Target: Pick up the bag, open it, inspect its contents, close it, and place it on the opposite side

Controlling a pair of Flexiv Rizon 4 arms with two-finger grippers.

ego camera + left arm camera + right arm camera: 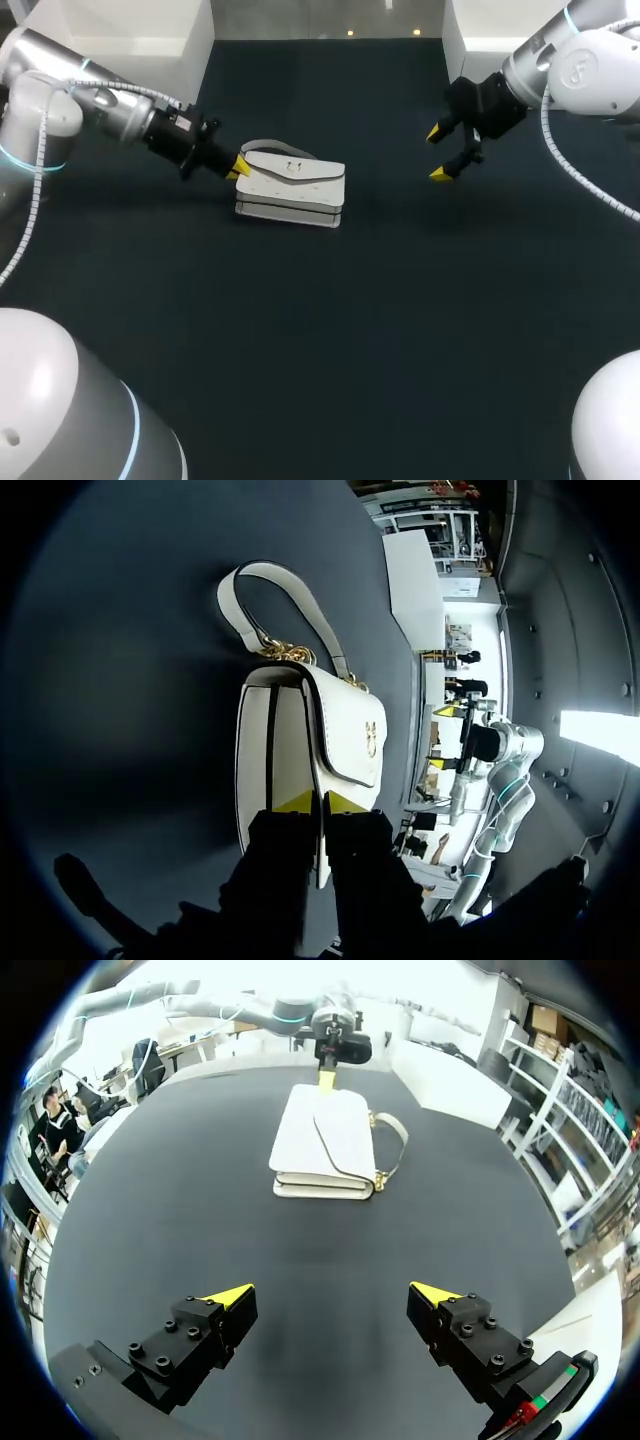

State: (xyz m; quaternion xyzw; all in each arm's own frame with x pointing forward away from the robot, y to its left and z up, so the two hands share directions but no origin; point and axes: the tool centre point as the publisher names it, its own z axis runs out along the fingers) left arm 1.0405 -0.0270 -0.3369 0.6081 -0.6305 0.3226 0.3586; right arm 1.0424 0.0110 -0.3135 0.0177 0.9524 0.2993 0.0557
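- Step: pickup. The bag point(291, 187) lies flat on the table point(400, 330), left of centre.
- Your left gripper point(322, 802) pinches its end edge; the right gripper point(330, 1298) is spread, well apart.
- Next: keep sliding the bag toward the centre and check that the thin grip holds.

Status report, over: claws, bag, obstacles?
Left claw shut on bag end. Right claw open, apart. Bag lying flat, closed. Only bare table between.

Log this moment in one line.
bag: flat on table, flap closed | left jaws: pinching flap edge | right jaws: open, away from bag
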